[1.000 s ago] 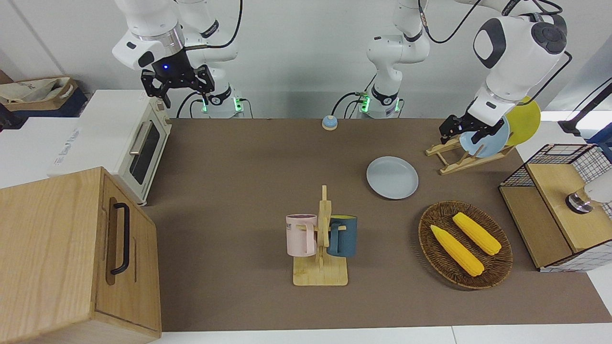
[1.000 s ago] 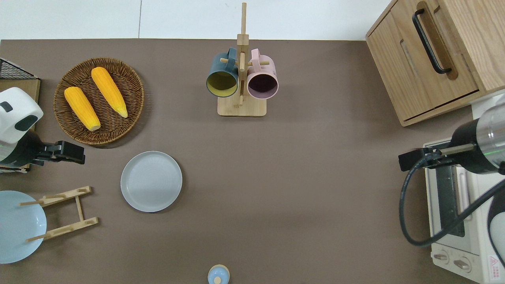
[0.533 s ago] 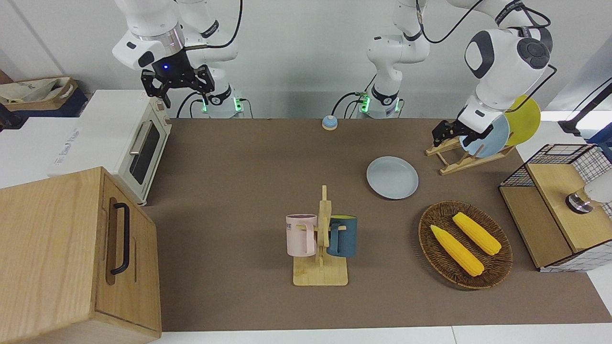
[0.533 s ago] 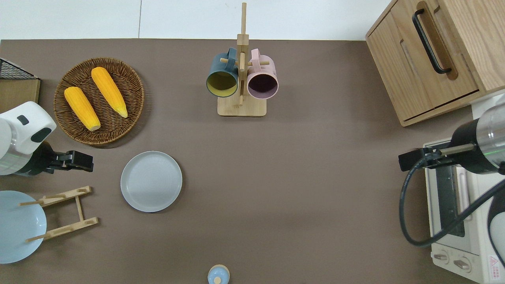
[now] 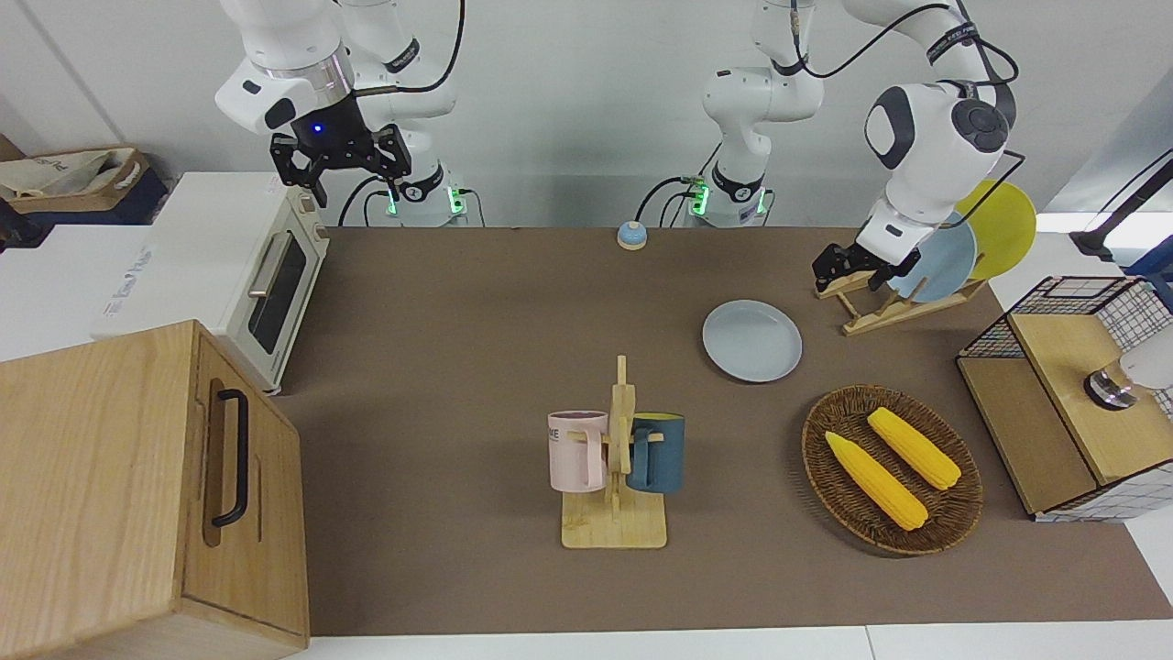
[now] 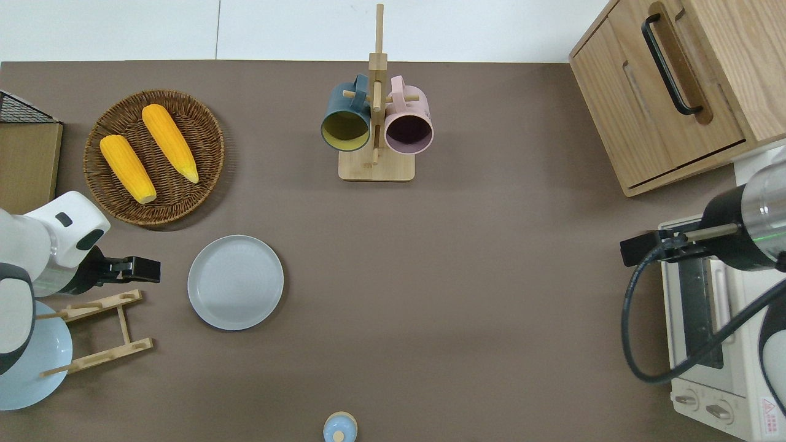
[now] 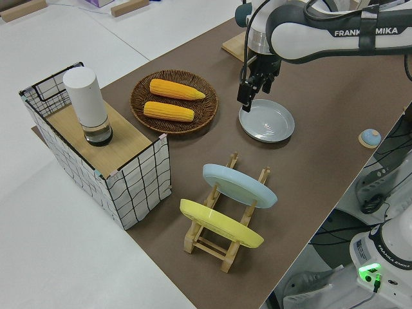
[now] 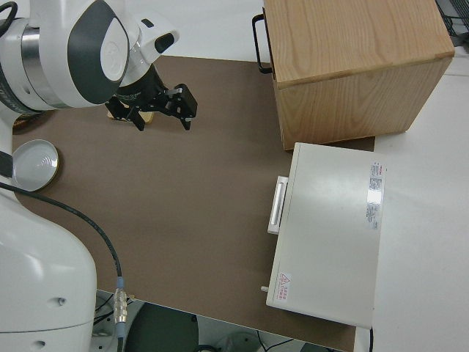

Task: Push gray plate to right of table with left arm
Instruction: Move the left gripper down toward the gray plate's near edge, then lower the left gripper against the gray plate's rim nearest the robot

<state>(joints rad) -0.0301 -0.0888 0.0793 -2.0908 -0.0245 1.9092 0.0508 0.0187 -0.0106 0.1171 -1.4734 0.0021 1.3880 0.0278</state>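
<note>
Since the left gripper (image 6: 147, 269) hangs just beside the rack (image 6: 101, 332) and short of the plate (image 6: 236, 282), the step in hand is, I judge, getting low and square to the rim on the left arm's side. Its fingers are spread wide open. The plate lies flat on the table (image 6: 491, 307) toward the left arm's end, untouched, with the rack and its blue plate (image 5: 939, 261) and yellow plate (image 5: 1003, 229) nearer the robots and the corn basket (image 6: 153, 157) farther off. To do this well, I would bring the fingertips down until they sit below the rim's top, meet the rim at its middle so the plate slides straight instead of spinning, and keep the push slow and level across the open mat. Farther out stands the mug rack (image 6: 376, 123), which a drifting plate could meet. The right arm (image 5: 334, 137) is parked, its jaws spread.
</note>
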